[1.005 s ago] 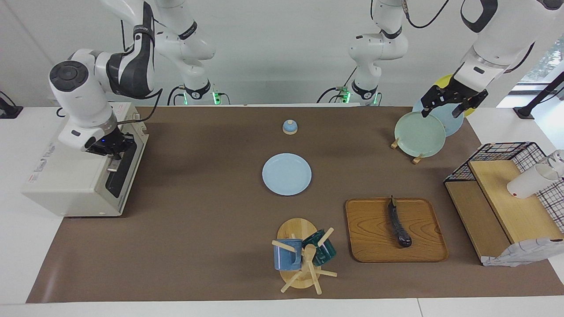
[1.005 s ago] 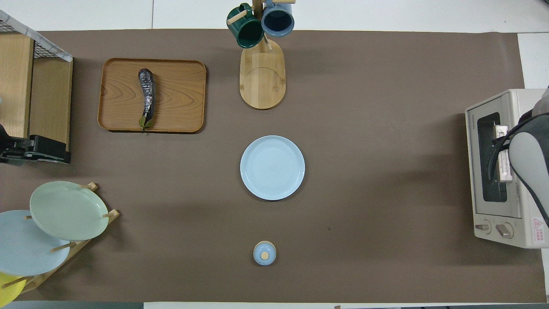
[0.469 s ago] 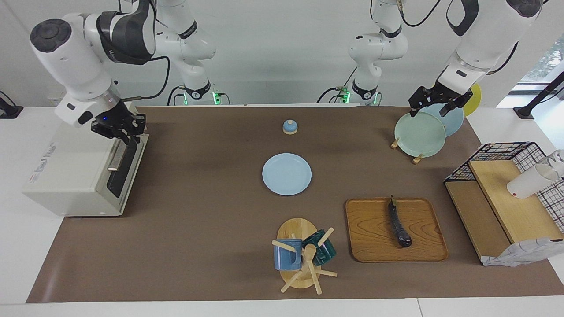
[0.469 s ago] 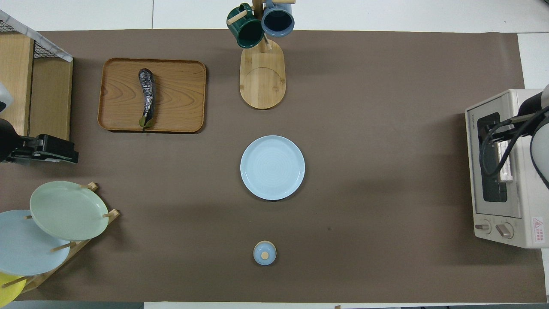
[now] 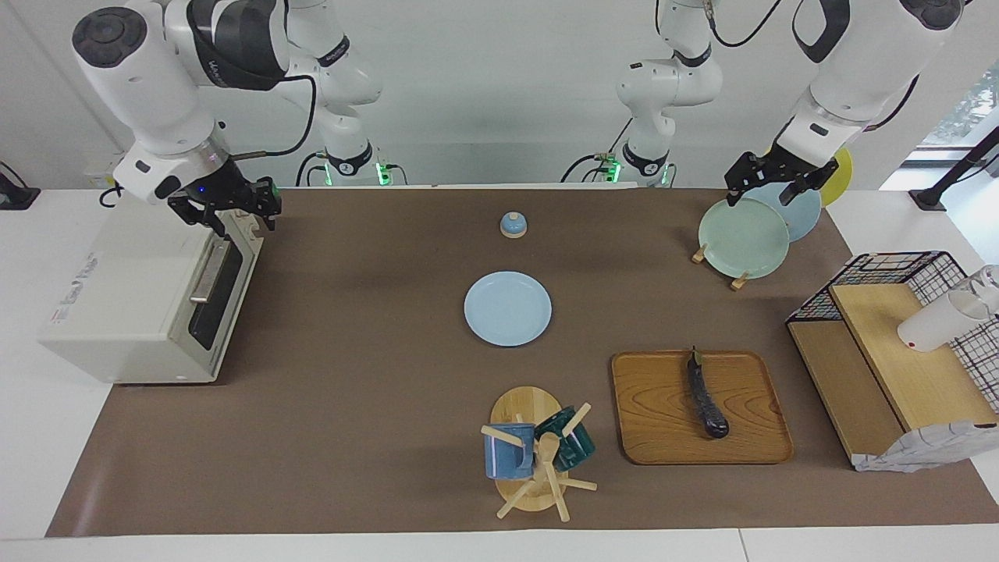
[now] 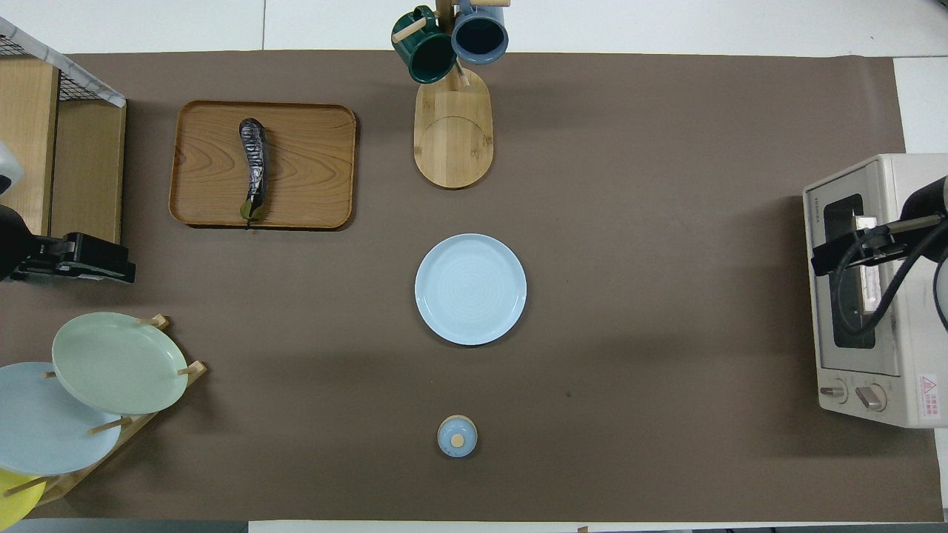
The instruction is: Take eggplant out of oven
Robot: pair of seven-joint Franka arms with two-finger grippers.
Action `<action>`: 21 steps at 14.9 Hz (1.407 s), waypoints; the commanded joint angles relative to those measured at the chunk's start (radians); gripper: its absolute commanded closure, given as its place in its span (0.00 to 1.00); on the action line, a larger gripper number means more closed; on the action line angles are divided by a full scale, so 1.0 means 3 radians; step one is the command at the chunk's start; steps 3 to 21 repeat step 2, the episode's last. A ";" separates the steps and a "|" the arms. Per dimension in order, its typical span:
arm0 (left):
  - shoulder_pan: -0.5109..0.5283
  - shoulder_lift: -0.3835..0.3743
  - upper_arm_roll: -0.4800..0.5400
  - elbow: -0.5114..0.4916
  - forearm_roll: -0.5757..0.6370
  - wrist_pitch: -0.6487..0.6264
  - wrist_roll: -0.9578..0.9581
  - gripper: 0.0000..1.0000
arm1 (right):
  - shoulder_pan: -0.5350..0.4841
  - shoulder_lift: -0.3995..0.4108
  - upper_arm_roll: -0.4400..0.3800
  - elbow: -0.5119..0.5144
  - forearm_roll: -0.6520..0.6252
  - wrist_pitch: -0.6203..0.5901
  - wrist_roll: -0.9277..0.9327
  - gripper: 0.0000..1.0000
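The eggplant (image 5: 706, 402) lies lengthwise on a wooden tray (image 5: 655, 425), away from the oven; it also shows in the overhead view (image 6: 253, 166) on the tray (image 6: 311, 163). The off-white oven (image 5: 117, 312) stands at the right arm's end of the table, its dark glass door shut; it also shows in the overhead view (image 6: 900, 355). My right gripper (image 5: 234, 212) hangs open and empty in the air over the oven's front top edge, also seen from overhead (image 6: 833, 255). My left gripper (image 5: 769, 191) hangs open and empty between the plate rack and the wooden shelves, also seen from overhead (image 6: 111, 268).
A light blue plate (image 5: 507, 308) lies mid-table. A mug tree (image 5: 535, 453) with two mugs stands beside the tray. A rack of plates (image 5: 743, 238) and a wire basket with wooden shelves (image 5: 897, 273) stand at the left arm's end. A small blue lidded jar (image 5: 513, 225) sits nearer the robots.
My right gripper has risen off the oven's door handle and moved toward the table's middle. My left gripper has hardly moved. The eggplant has not moved.
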 commanded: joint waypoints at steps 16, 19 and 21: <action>0.0066 0.0015 -0.0044 0.0058 0.0044 -0.0080 0.0007 0.00 | 0.0200 -0.0041 -0.0234 0.0011 0.0101 -0.0005 0.0170 0.00; 0.0066 0.0015 -0.0044 0.0058 0.0044 -0.0080 0.0007 0.00 | 0.0200 -0.0041 -0.0234 0.0011 0.0101 -0.0005 0.0170 0.00; 0.0066 0.0015 -0.0044 0.0058 0.0044 -0.0080 0.0007 0.00 | 0.0200 -0.0041 -0.0234 0.0011 0.0101 -0.0005 0.0170 0.00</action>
